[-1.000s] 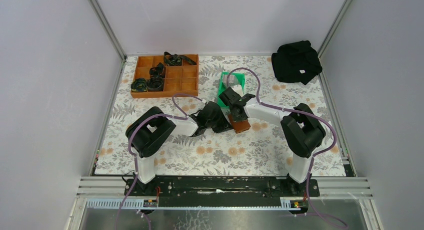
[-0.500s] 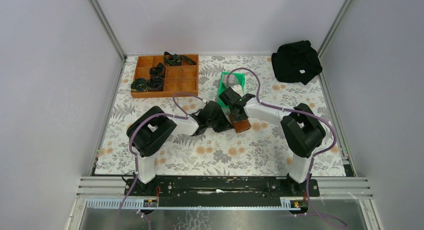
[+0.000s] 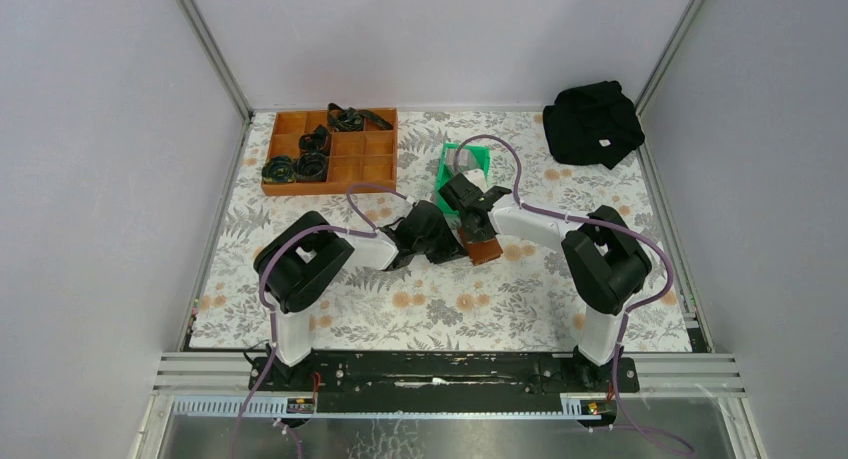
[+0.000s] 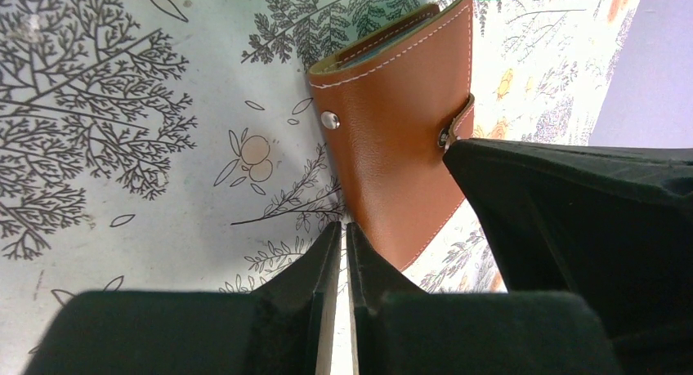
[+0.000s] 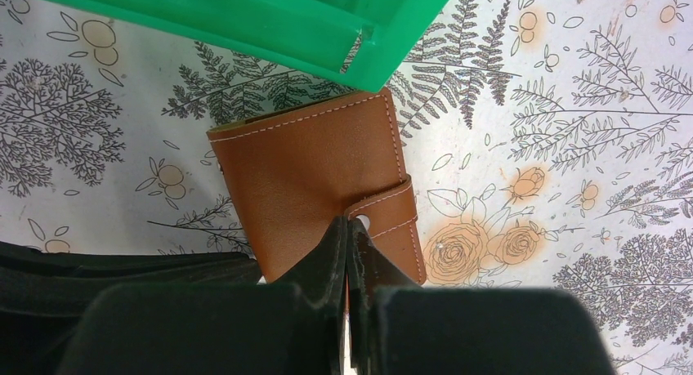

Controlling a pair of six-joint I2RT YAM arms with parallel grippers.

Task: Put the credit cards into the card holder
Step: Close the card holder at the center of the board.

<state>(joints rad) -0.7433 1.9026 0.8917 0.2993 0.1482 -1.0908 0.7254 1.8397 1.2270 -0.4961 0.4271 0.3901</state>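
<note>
Starting at the right gripper (image 5: 347,232): its black fingers are clenched fully together, tips planted on the end of the snap tab (image 5: 384,207) of the small brown leather folding card holder (image 5: 310,175). Whether the tab is actually pinched or just pressed can't be told. The left gripper (image 4: 337,232) is set against the holder's near-left edge with its jaws almost together, only a sliver of gap showing. Whether anything is nipped in there can't be told either. The metal snap is at the tab's end, and the tab still lies across the cover, so it looks fastened. The holder itself is folded flat on the flowered tablecloth (image 5: 572,105), mid-table, just near of the small green plastic bin (image 5: 245,15).

Progress-wise it's judged to be early days. The holder isn't opened yet, no credit cards are seen at either gripper, and none can be made out in the slots. Something pale is glimpsed inside the bin from the top view, too small to be called cards. So opening, picking and slotting all look left to do.

Compared with a second ago, next to nothing is changed. Holder, bin and both grippers are found in the same spots, with only a tiny shift in the left arm's big joint.
</note>
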